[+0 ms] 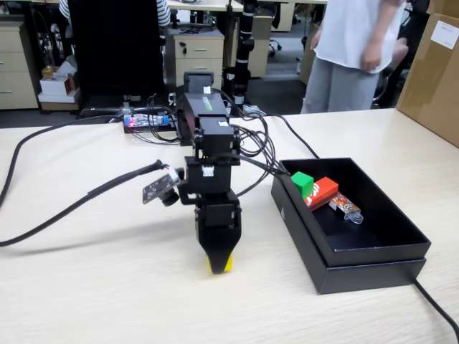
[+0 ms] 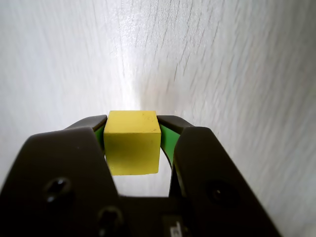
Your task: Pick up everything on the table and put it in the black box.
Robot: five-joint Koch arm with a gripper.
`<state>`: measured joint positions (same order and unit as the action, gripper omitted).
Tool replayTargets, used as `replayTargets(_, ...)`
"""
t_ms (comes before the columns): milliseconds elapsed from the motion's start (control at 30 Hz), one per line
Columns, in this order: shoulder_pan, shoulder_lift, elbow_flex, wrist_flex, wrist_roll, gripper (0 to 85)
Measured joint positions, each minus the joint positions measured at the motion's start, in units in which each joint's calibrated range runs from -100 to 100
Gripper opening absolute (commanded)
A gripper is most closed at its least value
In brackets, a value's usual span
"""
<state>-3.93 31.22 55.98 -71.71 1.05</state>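
Note:
My gripper (image 2: 132,129) is shut on the yellow cube (image 2: 132,143), with its green-lined pads pressed on the cube's two sides. In the fixed view the gripper (image 1: 219,264) points straight down at the table (image 1: 107,287), and the yellow cube (image 1: 219,265) shows at its tip, at or just above the tabletop. The black box (image 1: 362,269) lies to the right of the arm. Inside it, near the far left corner, lie the green cube (image 1: 302,183) and the red oblong block (image 1: 322,193) with a white logo.
An orange-patterned packet (image 1: 346,206) lies in the box beside the red block. Black cables (image 1: 64,208) run across the table to the left and behind the arm. A brown carton (image 1: 434,68) stands at the far right. A person (image 1: 355,50) stands behind the table.

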Motion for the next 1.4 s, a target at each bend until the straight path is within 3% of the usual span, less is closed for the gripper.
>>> replayTargets(267, 3.3, -26.7, -18.6, -2.4, 1.0, 14.0)
replayTargets(600, 13.6, -54.6, -37.3, -3.0, 4.3, 14.0)
replayTargets(867, 19.6, -54.8, -37.4, 1.6, 6.4, 14.0)
replayTargets(1400, 20.8, -38.9, -36.1, 11.8, 7.2, 14.1)
